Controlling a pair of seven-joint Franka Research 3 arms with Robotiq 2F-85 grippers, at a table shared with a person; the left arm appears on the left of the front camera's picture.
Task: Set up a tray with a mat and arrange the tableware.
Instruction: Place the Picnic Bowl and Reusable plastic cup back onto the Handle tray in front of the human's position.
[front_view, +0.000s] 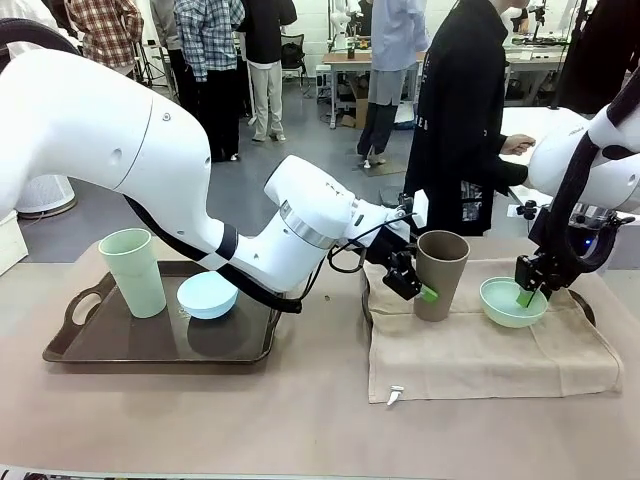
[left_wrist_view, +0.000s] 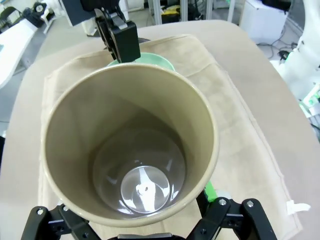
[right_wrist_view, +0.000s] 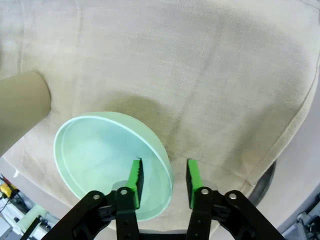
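A beige mat lies over the right-hand dark tray. On it stands the taupe-brown cup, upright, with my left gripper shut around its lower side; the left wrist view looks straight down into this cup. Beside it sits the mint green bowl. My right gripper is open, straddling that bowl's near rim, one green pad inside and the other outside, neither pressing on it. The pale green cup and light blue bowl rest on the left tray.
A person in black stands at the far side, behind the mat. A small white tag hangs at the mat's front left corner. Bare tabletop runs along the front between and before the two trays.
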